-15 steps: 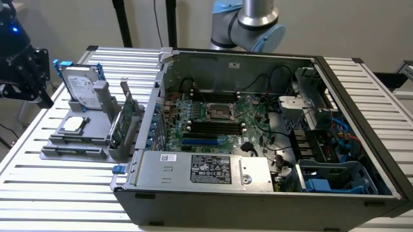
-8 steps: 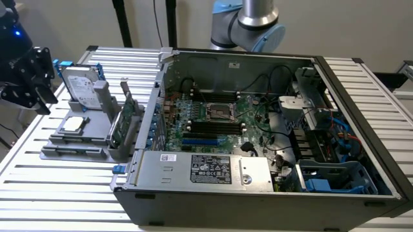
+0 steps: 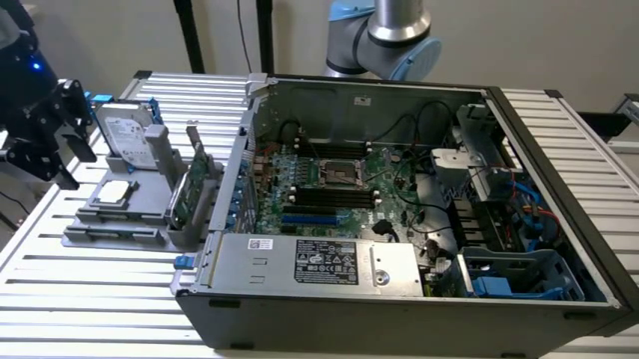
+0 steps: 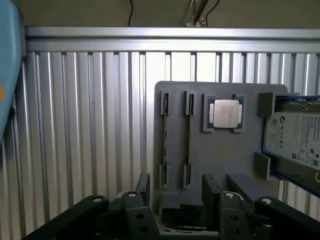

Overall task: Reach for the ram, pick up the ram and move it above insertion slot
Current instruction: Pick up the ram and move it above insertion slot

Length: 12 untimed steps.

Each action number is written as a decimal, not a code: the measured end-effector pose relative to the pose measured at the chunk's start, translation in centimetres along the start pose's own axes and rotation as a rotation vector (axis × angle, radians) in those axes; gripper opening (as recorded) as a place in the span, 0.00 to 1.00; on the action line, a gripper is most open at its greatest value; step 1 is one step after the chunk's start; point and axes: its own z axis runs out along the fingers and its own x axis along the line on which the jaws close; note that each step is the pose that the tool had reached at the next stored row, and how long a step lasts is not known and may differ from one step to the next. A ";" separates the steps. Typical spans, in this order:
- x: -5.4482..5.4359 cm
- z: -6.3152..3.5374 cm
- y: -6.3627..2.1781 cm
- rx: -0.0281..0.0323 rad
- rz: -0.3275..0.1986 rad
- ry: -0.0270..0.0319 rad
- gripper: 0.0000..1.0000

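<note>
Ram (image 3: 181,200) upright in gray fixture (image 3: 105,232), left of the exterior frame.
End effector (image 4: 177,187) open, not touching; best centred astride the thin edge.

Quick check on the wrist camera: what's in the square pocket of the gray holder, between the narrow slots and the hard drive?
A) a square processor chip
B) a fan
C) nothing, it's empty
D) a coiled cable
A: a square processor chip with a silvery lid lies flat in that pocket of the gray holder, beside the hard drive.
</note>
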 end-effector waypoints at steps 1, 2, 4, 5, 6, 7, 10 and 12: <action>0.0 0.18 0.01 0.0000 0.000 0.0000 0.54; 0.0 0.37 0.02 0.0001 0.000 -0.0001 0.54; 0.0 0.73 0.05 0.0001 0.000 0.0000 0.54; 0.0 0.91 0.07 0.0000 0.000 0.0000 0.54; 0.0 1.10 0.09 0.0000 0.000 0.0000 0.54; 0.0 1.28 0.11 0.0000 0.000 0.0000 0.54; 0.1 1.82 0.19 0.0000 0.000 0.0000 0.54; 0.1 2.17 0.26 -0.0001 0.000 0.0001 0.54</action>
